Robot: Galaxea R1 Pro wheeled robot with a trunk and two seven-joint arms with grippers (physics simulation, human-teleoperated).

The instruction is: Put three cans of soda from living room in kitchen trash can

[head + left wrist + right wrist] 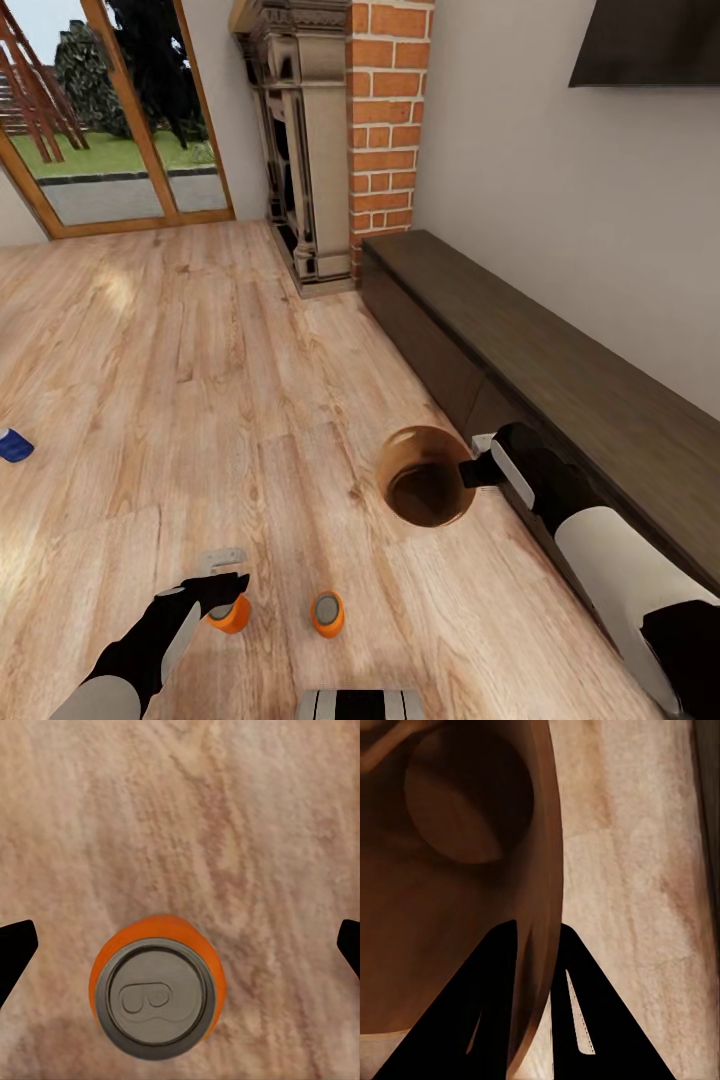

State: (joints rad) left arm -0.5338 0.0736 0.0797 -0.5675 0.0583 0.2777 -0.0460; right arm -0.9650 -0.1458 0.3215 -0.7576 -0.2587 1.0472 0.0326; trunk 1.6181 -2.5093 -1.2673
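An orange can of soda (pixel 232 612) stands upright on the wood floor, directly under my left gripper (pixel 228 592). In the left wrist view its grey top (pixel 156 996) faces the camera, and the left gripper (pixel 180 949) is open, its fingertips wide apart on either side without touching. A second orange can (pixel 327 613) stands just to the right. A blue can (pixel 14 445) lies at the far left edge. My right gripper (pixel 472 470) is shut on the rim of the tash can (pixel 425 440); the copper inside (pixel 435 930) shows, with the wall pinched between the fingers (pixel 502 1005).
A long dark wood cabinet (pixel 560 370) runs along the right wall, close beside my right arm. The brick fireplace (pixel 385 130) and glass doors (pixel 110 120) are at the back, with open wood floor (pixel 200 330) between. My base (pixel 360 703) shows at the bottom.
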